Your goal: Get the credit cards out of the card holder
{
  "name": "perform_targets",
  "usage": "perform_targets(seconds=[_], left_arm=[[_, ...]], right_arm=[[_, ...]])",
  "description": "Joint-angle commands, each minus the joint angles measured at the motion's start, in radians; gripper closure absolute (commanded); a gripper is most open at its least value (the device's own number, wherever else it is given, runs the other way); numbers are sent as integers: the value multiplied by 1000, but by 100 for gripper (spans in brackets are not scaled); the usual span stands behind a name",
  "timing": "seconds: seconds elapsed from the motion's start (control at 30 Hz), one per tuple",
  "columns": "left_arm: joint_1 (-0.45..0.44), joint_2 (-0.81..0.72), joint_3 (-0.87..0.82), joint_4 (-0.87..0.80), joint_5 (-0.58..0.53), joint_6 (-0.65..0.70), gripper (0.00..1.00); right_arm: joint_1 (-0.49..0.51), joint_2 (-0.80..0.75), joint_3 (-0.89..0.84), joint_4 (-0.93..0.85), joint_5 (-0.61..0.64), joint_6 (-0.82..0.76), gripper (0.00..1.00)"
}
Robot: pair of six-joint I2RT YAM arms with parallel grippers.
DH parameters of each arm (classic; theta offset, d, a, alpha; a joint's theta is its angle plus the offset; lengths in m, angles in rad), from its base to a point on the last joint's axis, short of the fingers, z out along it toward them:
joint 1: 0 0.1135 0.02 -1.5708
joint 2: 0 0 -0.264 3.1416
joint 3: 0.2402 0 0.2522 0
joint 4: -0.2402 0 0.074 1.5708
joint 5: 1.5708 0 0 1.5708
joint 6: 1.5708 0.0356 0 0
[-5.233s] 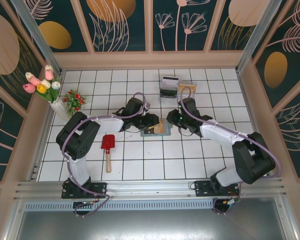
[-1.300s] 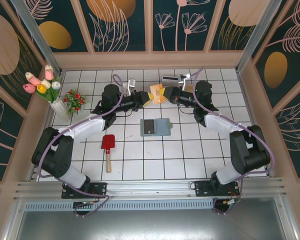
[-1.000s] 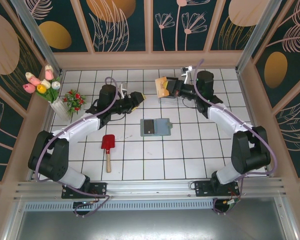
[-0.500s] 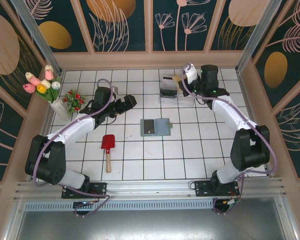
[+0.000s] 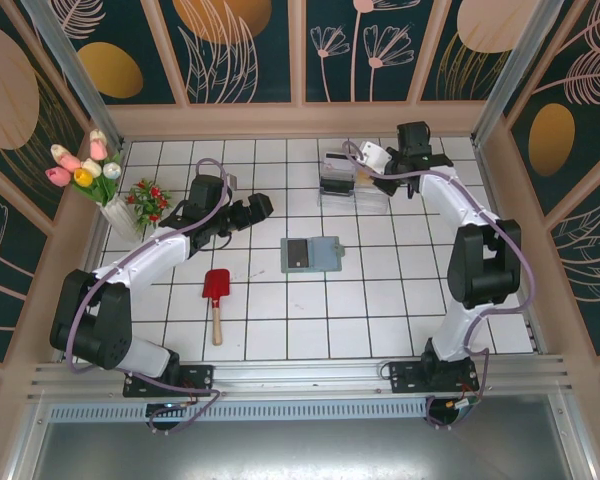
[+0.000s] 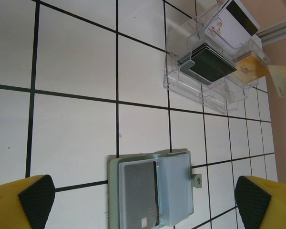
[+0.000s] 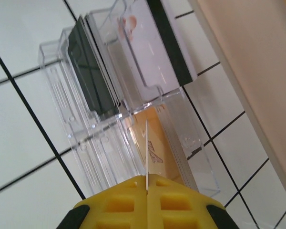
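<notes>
Lying open and flat near the middle of the white-tiled desk [image 5: 380, 300], the grey-green fold-over card holder [image 5: 325, 254] has its long axis running left to right. A dark card [image 6: 138, 191] sits in its left half, long axis toward the far edge, its white marks too small to read. The left tool [image 5: 256, 210] gapes wide and empty to the left of it. The right tool [image 7: 147, 183] is pinched shut on a thin tan-gold card [image 7: 147, 143], held edge-on at the clear plastic boxes [image 7: 93, 157] by the far edge.

Robot test booth: white-tiled desk [image 5: 320, 320] sitting inside floral wall panels [image 5: 240, 50], aluminium rail [image 5: 300, 378] carrying two arm bases [image 5: 168, 378].
</notes>
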Motion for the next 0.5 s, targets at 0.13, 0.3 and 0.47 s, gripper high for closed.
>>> perform_targets(seconds=[0.13, 0.3, 0.47], left_arm=[[7, 41, -14, 19, 49, 6, 2], [8, 54, -13, 26, 60, 4, 2], [8, 64, -10, 28, 66, 0, 2]], right_arm=[[22, 90, 103, -114, 101, -154, 100], [31, 118, 110, -72, 152, -197, 100], [49, 156, 142, -73, 173, -224, 100]])
